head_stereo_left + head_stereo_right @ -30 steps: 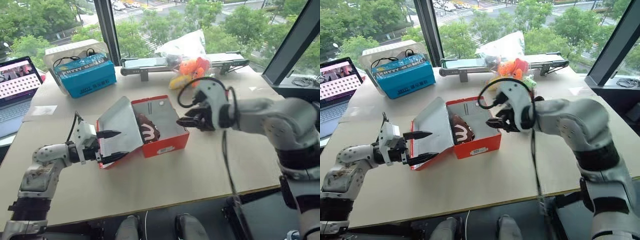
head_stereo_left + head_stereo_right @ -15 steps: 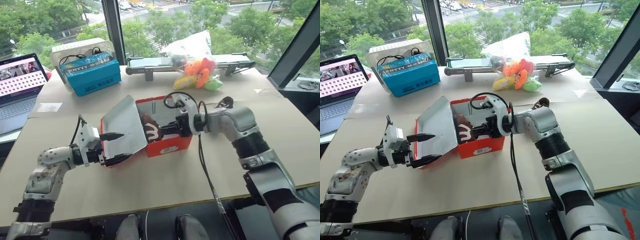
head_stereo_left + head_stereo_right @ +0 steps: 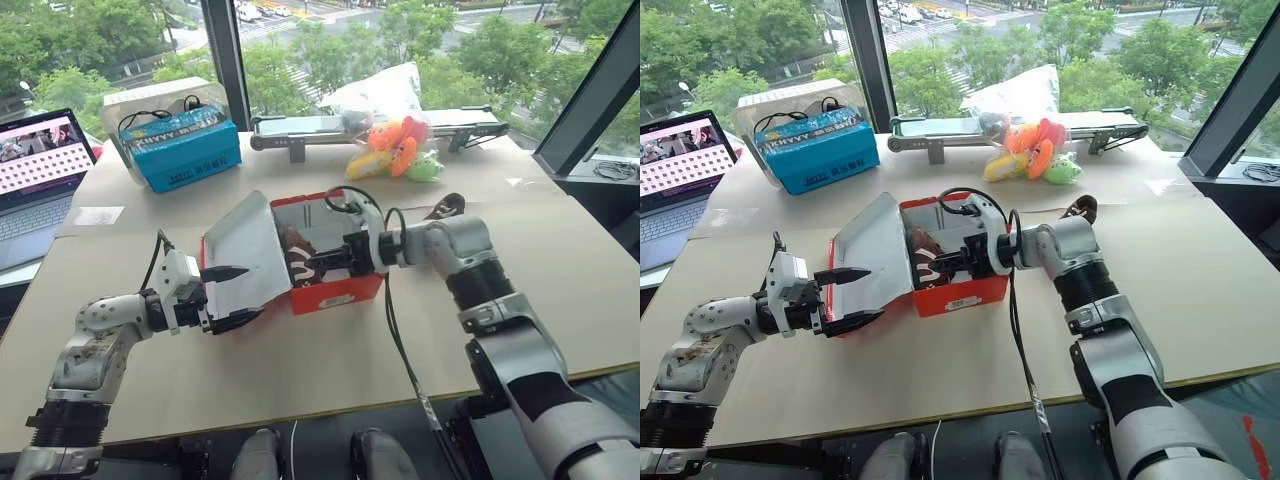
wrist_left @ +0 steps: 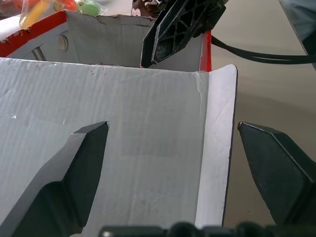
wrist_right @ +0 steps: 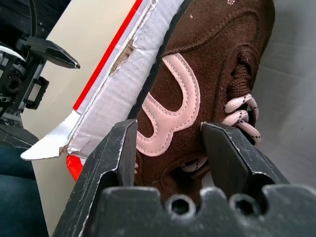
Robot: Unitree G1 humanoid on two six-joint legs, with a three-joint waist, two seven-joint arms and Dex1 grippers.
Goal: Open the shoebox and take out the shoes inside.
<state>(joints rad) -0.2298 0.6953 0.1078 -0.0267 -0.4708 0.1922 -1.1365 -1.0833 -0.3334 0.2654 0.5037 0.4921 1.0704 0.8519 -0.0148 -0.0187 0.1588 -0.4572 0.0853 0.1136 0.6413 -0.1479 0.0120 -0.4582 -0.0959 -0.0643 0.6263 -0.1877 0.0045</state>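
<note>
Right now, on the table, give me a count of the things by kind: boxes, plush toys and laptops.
Boxes: 2, the red shoebox and the blue carton
Plush toys: 3, orange, yellow and green
Laptops: 1, the laptop
Total: 6

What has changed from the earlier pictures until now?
The right gripper came down from above the shoebox into it, and its fingers now straddle a brown shoe, not yet lifted. The left gripper stayed at the lid, holding it open; the box did not move.
</note>
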